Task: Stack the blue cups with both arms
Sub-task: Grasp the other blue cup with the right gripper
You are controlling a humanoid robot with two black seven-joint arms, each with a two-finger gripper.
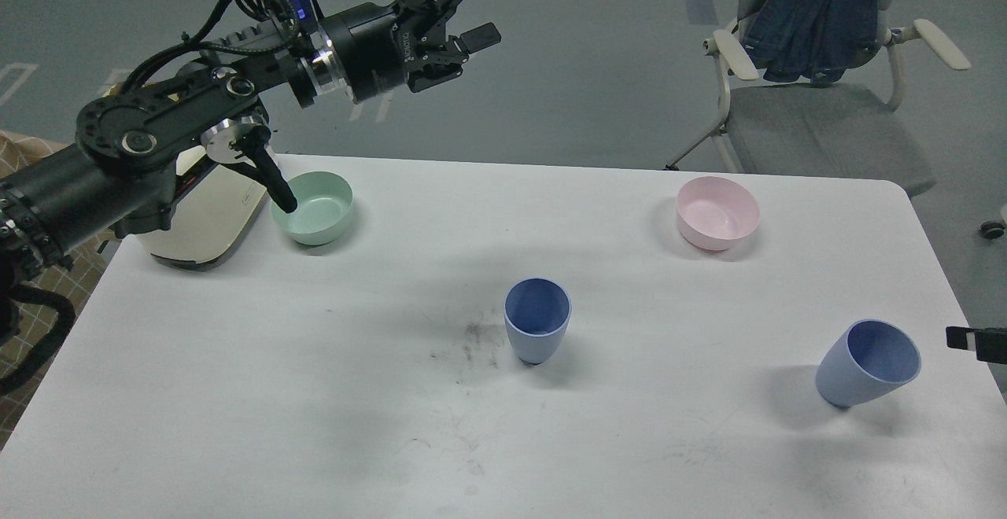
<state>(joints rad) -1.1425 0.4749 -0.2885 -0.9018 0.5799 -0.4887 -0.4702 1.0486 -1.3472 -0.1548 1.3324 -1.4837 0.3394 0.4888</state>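
Note:
Two blue cups stand on the white table (315, 362): one upright near the middle (537, 321), the other (868, 363) at the right, seen leaning with its mouth toward the right. My left gripper (488, 1) is open and empty, held high beyond the table's far edge, far from both cups. Only a small black tip of my right gripper (975, 340) shows at the right edge, just right of the right cup and apart from it. Its fingers cannot be told apart.
A mint-green bowl (313, 208) sits at the back left beside a cream toaster (206, 222) partly hidden by my left arm. A pink bowl (717, 212) sits at the back right. A grey chair (818, 130) with a denim jacket stands behind the table.

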